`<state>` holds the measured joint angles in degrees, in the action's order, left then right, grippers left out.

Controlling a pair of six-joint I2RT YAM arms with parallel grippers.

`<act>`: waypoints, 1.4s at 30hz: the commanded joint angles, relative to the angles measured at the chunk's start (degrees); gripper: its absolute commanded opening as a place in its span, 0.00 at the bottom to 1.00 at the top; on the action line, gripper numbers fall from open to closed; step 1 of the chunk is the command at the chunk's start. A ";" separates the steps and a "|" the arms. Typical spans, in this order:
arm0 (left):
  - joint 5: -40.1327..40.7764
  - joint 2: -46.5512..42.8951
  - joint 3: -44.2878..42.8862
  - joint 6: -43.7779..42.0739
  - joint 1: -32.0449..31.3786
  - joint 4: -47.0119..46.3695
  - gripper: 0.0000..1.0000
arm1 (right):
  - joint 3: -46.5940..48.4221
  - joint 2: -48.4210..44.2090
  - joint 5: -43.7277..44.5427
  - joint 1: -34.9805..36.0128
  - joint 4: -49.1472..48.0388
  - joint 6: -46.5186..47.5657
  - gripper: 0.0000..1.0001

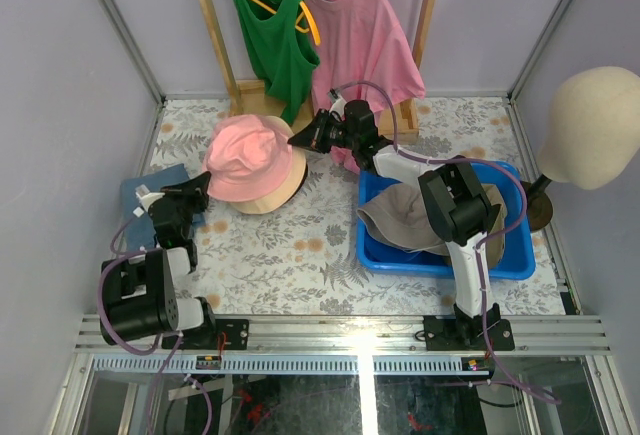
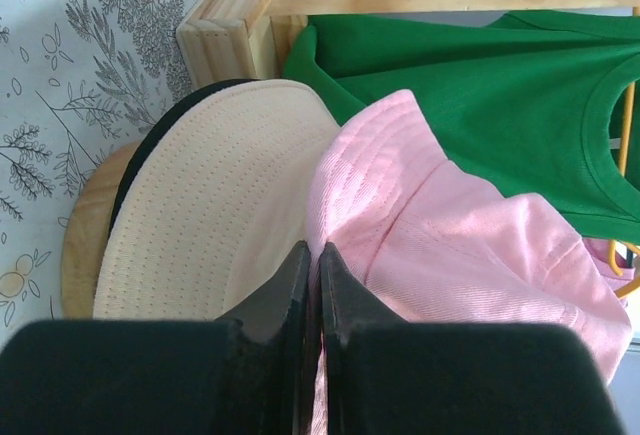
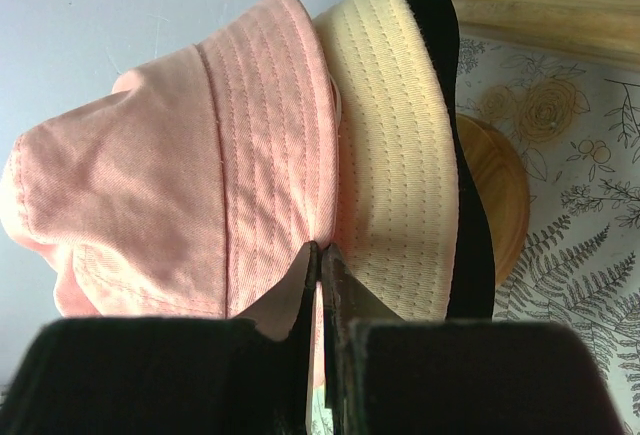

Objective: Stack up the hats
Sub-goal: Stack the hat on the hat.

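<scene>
1. My left hand [image 2: 314, 252] and right hand [image 3: 319, 247] are each clamped on the brim of the pink hat [image 1: 248, 155], on opposite sides.
2. It sits atop the beige hat [image 1: 280, 193], far left on the bench [image 1: 300, 260].
3. I judge it soft, light and floppy, so the stitched brim is the best hold.

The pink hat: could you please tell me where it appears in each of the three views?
Top external: pink hat left of centre.
Left wrist: pink hat fills the lower right.
Right wrist: pink hat fills the left half.
Shared landmark: the beige hat directly beneath it shows its brim in all three.
</scene>
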<state>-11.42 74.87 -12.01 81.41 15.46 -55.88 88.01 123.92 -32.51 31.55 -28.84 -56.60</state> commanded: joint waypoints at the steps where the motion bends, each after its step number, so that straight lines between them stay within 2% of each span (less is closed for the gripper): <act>1: -0.04 3.61 -1.18 -3.91 0.61 3.76 0.04 | 0.99 -2.49 -0.25 -0.33 2.21 1.57 0.00; 7: -2.60 4.32 -3.07 -3.85 0.49 -3.93 0.09 | 2.86 -3.36 -1.20 -0.35 1.17 1.19 0.00; 23: -4.38 1.01 -5.50 -7.14 -0.23 -5.49 0.14 | 6.35 -4.39 -2.97 -0.33 -1.03 -1.30 0.00; 27: -3.02 0.29 -4.51 -7.84 -0.22 -0.46 0.15 | 6.29 -4.19 -3.33 -0.35 -1.09 -1.87 0.00; 30: -1.80 0.39 -4.52 -8.30 -0.25 4.05 0.19 | 6.30 -3.96 -3.52 -0.34 -0.60 -2.10 0.00; 42: -3.88 5.59 -10.89 -13.23 -1.80 17.38 0.27 | 6.26 -1.48 -2.70 -0.50 3.81 -0.74 0.00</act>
<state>-14.52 78.96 -20.60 71.77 14.35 -44.34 91.77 123.81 -34.17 31.33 -25.63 -57.80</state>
